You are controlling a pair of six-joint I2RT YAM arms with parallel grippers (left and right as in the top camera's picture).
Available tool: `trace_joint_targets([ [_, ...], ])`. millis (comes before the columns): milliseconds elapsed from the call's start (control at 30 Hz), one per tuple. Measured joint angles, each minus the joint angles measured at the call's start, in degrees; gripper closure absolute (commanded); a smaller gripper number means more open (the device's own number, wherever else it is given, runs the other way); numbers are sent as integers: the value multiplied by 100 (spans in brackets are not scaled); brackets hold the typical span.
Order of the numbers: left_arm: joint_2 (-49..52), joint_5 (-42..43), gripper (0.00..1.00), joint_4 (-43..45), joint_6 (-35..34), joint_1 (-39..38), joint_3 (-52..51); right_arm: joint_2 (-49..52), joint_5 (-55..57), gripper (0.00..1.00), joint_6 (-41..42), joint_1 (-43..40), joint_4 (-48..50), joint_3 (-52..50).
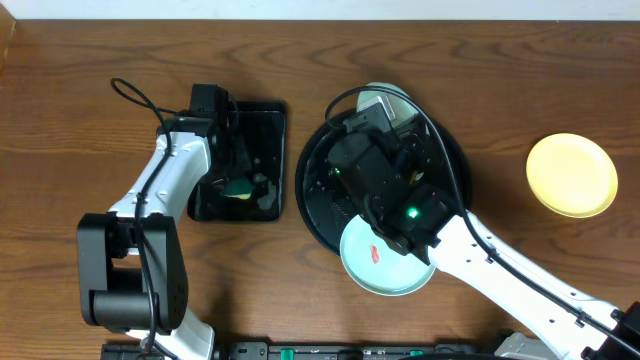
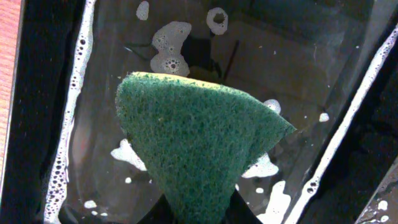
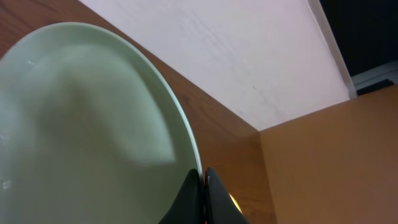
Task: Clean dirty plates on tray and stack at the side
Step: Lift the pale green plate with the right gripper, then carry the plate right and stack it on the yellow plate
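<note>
My right gripper (image 3: 203, 180) is shut on the rim of a pale mint plate (image 3: 81, 124). From overhead another plate (image 1: 390, 268) shows a red smear at its centre and hangs over the front rim of the round black tray (image 1: 316, 190), partly under my right arm. The pale edge of the held plate (image 1: 384, 96) peeks out at the back of the tray. A pale yellow plate (image 1: 572, 175) lies on the table at the far right. My left gripper (image 2: 200, 210) is shut on a green scouring sponge (image 2: 199, 143), held just over soapy water.
A smaller rectangular black tray (image 1: 268, 125) left of the round one holds shallow water with foam patches (image 2: 169, 46). My left arm reaches into it from the front left. The right arm's cable loops over the round tray.
</note>
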Motion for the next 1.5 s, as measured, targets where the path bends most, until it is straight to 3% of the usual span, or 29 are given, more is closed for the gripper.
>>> trace_joint_targets([
  [267,2,0,92,-83,0,0,0,-2,-793,99,1473,-643,-1067,22],
  [533,2,-2,92,-109,0,0,0,-466,-3106,99,3283,-2474,-1814,20],
  [700,0,0,92,-107,0,0,0,-1034,-4690,99,3670,-4494,-1915,24],
  [867,0,0,92,-107,0,0,0,-905,-5659,99,3810,-6579,-2234,33],
  [1067,2,0,92,-101,0,2,0,-20,-5984,99,3856,-8203,-2240,33],
  [1200,2,0,92,-83,0,0,0,603,-6255,99,3840,-8791,-2079,26],
  [1233,0,2,92,-83,0,0,0,726,-6400,94,3757,-8900,-1967,24],
  [1300,0,0,92,-83,0,0,0,903,-6769,67,3554,-9025,-1725,22],
  [1333,0,0,92,-81,0,0,0,931,-6966,60,3440,-9036,-1661,22],
  [1500,2,0,92,-55,0,0,0,881,-7685,50,3069,-8964,-1644,22],
])
